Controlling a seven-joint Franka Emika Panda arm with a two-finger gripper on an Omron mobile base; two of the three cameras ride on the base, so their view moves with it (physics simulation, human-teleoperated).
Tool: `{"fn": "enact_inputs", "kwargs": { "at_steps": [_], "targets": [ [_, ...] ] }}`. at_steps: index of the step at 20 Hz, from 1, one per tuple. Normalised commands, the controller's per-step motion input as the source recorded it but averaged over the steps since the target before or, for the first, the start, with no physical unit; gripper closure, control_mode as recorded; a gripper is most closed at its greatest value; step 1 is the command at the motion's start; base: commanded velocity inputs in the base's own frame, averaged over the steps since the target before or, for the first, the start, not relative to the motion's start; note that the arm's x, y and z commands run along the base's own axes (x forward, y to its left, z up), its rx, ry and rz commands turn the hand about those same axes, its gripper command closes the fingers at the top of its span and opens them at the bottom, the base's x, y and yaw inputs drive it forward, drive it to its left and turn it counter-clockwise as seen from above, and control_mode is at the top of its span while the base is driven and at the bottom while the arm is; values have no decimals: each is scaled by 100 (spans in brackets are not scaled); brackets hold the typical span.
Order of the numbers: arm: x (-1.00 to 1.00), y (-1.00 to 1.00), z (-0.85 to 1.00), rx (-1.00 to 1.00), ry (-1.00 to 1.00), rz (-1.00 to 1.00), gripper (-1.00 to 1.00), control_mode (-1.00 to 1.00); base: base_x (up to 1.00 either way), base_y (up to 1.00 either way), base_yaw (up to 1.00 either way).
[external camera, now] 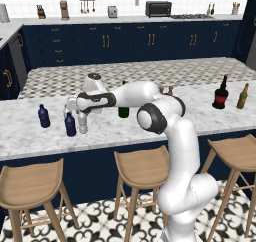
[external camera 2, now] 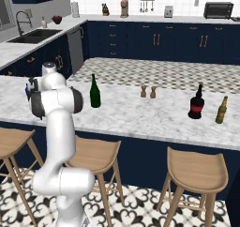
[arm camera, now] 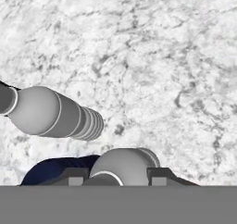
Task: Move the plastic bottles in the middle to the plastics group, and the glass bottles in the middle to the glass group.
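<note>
My gripper (arm camera: 118,177) is shut on a clear-whitish plastic bottle (arm camera: 124,165); its fingertips (arm camera: 76,176) press the bottle's sides. In the left base view the gripper (external camera: 82,121) hangs low over the left part of the marble counter (external camera: 30,136), among the plastics group. Two navy blue bottles (external camera: 44,116) (external camera: 70,124) stand just left of it. A second clear-whitish bottle (arm camera: 55,113) stands close by, and a navy one (arm camera: 55,171) sits right beside the held bottle. The tall green glass bottle (external camera 2: 95,92) stands mid-counter, behind my arm. The glass group, a squat red-labelled bottle (external camera: 220,93) and an amber bottle (external camera: 242,97), is at the far right.
Two small wooden shakers (external camera 2: 148,92) stand on the counter between the green bottle and the glass group. Wooden stools (external camera: 142,168) line the near side of the counter. My forearm (external camera: 135,93) stretches over the counter in front of the green bottle.
</note>
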Motion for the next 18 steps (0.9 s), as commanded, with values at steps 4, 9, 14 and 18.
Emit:
{"fn": "enact_inputs", "kwargs": {
  "at_steps": [4, 9, 14, 18],
  "targets": [
    [4, 2, -56, -2, 0, 0, 100, -100, 0, 0, 0],
    [-8, -41, -46, -11, 0, 0, -100, -100, 0, 0, 0],
    [-12, -9, -4, 1, -4, 0, -100, -100, 0, 0, 0],
    [3, 5, 49, 1, 0, 0, -100, -100, 0, 0, 0]
  ]
}}
